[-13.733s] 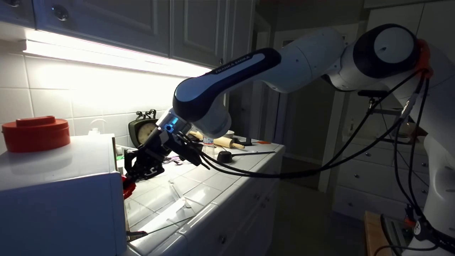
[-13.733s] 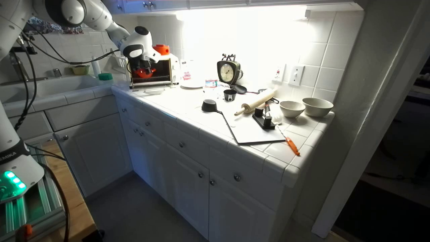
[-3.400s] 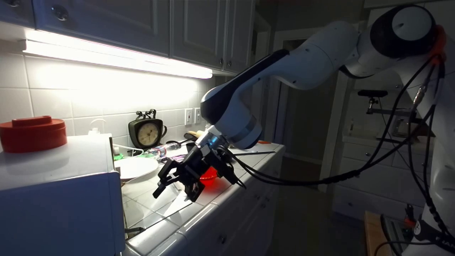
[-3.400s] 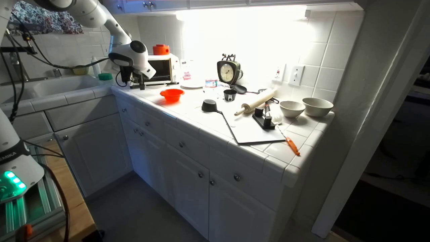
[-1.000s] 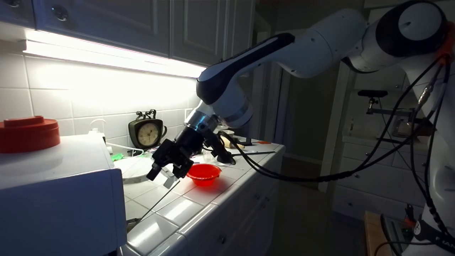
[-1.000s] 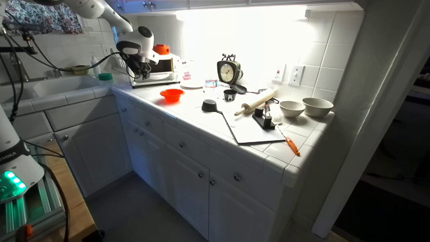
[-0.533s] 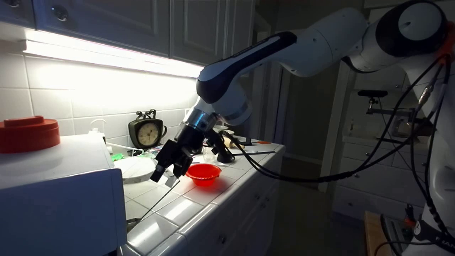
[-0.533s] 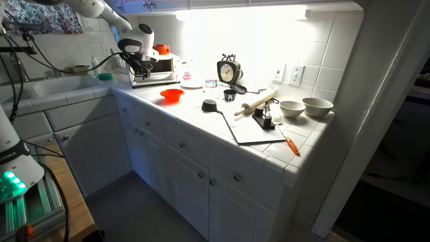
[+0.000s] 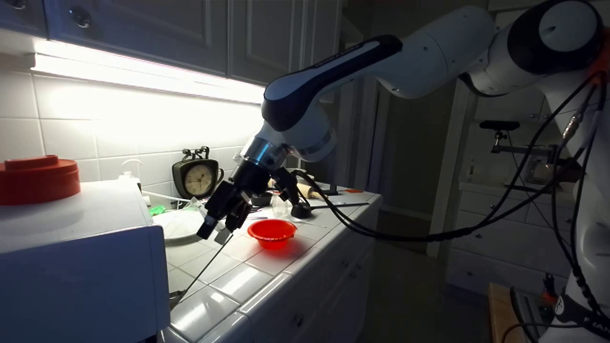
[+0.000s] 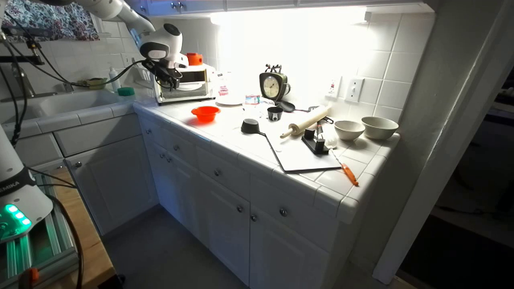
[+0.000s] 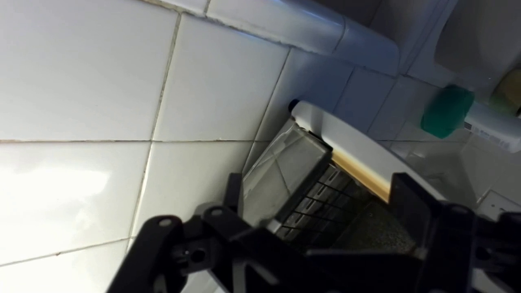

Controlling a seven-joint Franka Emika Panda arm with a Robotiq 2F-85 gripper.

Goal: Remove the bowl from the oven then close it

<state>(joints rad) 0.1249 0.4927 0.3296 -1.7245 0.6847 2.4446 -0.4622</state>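
Note:
The red bowl (image 9: 272,232) sits upright on the counter, apart from the oven (image 9: 81,281); in an exterior view the bowl (image 10: 205,114) lies to the right of the oven's front. Hinged at the bottom, the glass oven door (image 10: 189,94) slants upward, partly raised. Next to the door's upper edge, my gripper (image 9: 219,229) points down with its jaws apart. From the wrist, the gripper (image 11: 319,195) spans the oven mouth, with the door glass (image 11: 262,191) close to one finger (image 11: 233,193) and the dark wire rack beyond. Whether the fingers touch the door, I cannot tell.
A red tub (image 9: 38,181) stands on the oven's top. Behind the bowl are a white plate (image 9: 178,224) and a dark clock (image 10: 273,85). Further along lie a black cup (image 10: 250,126), a rolling pin (image 10: 307,120) and pale bowls (image 10: 349,130). The sink (image 10: 68,107) is beside the oven.
Over the last second my gripper has risen a little, and the oven door's free edge has tilted further up with it. Several seconds earlier the bowl was held at the oven; now it rests on the counter.

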